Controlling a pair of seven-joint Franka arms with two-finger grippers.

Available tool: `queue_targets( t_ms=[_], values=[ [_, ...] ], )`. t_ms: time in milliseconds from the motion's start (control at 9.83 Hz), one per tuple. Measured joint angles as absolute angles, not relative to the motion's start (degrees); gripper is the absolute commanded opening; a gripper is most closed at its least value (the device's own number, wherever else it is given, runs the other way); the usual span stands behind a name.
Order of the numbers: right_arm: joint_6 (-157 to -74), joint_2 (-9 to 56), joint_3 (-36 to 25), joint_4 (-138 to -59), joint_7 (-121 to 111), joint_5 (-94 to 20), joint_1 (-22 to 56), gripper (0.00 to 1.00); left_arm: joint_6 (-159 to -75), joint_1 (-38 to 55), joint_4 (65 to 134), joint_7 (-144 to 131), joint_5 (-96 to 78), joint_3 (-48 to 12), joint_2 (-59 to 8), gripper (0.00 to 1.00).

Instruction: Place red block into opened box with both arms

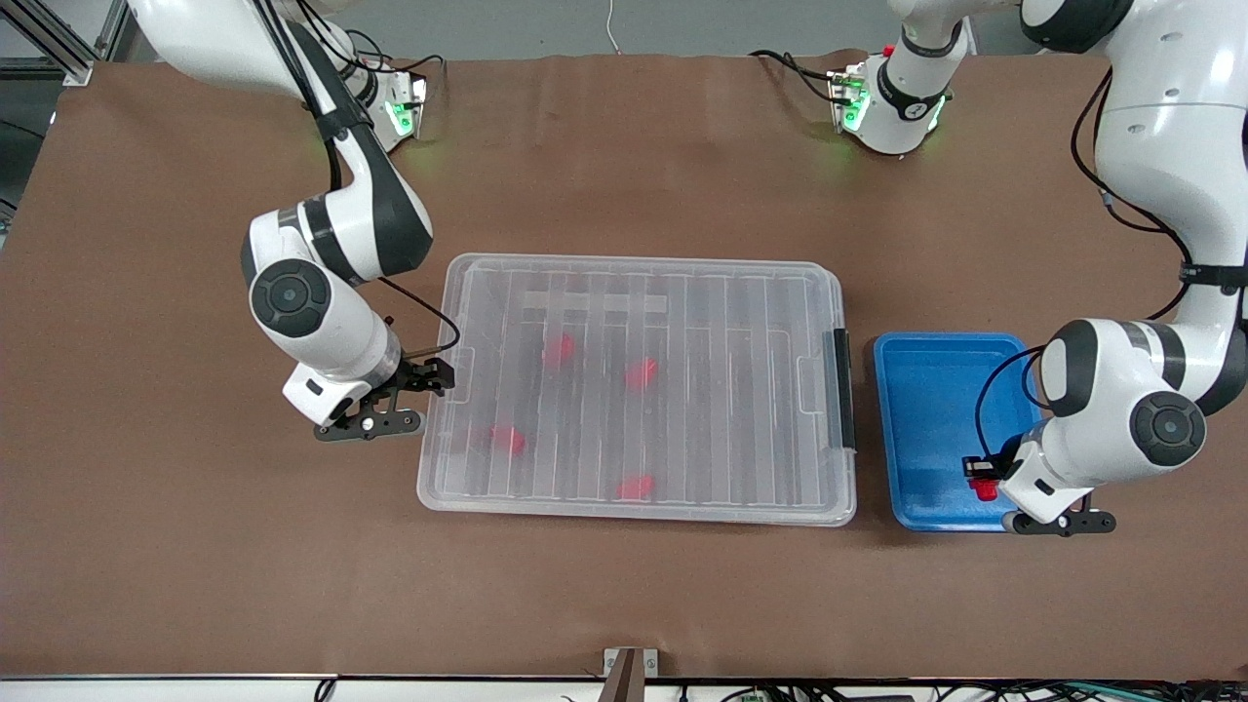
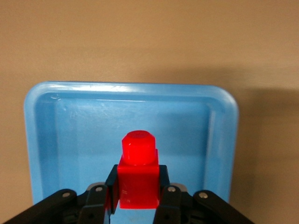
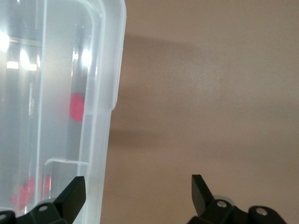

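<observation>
A small red block (image 1: pixel 986 488) (image 2: pixel 138 154) sits pinched between the fingers of my left gripper (image 1: pixel 979 477) (image 2: pixel 138 185), which is shut on it over the blue tray (image 1: pixel 926 409) (image 2: pixel 70 140). The box (image 1: pixel 741 283) is a large clear bin at the table's middle, with its ribbed lid lying flat on it. Several more red blocks (image 1: pixel 641 372) show blurred through the lid. My right gripper (image 1: pixel 417 392) (image 3: pixel 138 186) is open at the box's end toward the right arm. One of its fingers is over the box's rim (image 3: pixel 105 140) and the other over bare table.
The box's black clip handle (image 1: pixel 838 385) is on its end toward the left arm, next to the blue tray. Brown table surface (image 1: pixel 195 546) stretches all around the box and tray. A small bracket (image 1: pixel 629 668) sits at the table edge nearest the front camera.
</observation>
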State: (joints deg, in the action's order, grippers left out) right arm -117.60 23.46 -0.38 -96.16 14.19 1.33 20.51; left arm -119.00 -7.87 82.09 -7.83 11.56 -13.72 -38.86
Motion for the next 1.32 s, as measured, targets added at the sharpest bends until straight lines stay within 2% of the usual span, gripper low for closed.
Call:
queue_targets(
  t_ms=[305, 610, 915, 1322],
  values=[
    [-118.0, 23.5, -0.2, -96.2, 14.2, 0.9, 20.8, 1.0, -113.8, -6.8, 81.8, -7.9, 11.6, -14.7, -33.0, 0.0],
    [-118.6, 24.3, -0.4, -96.6, 14.0, 1.6, 20.7, 1.0, -108.6, -5.7, 81.6, -12.4, 11.6, -18.9, -27.3, 0.0],
    [-118.4, 24.7, -0.7, -96.5, 12.7, 2.2, 19.9, 1.0, -107.8, -4.9, 81.7, -22.7, 11.6, -25.9, -26.1, 0.0],
    [-115.4, 24.4, -1.0, -96.4, 8.9, 2.3, 15.7, 1.0, -107.8, -0.6, 82.7, -34.9, 11.6, -28.4, -26.8, 0.0]
  ],
)
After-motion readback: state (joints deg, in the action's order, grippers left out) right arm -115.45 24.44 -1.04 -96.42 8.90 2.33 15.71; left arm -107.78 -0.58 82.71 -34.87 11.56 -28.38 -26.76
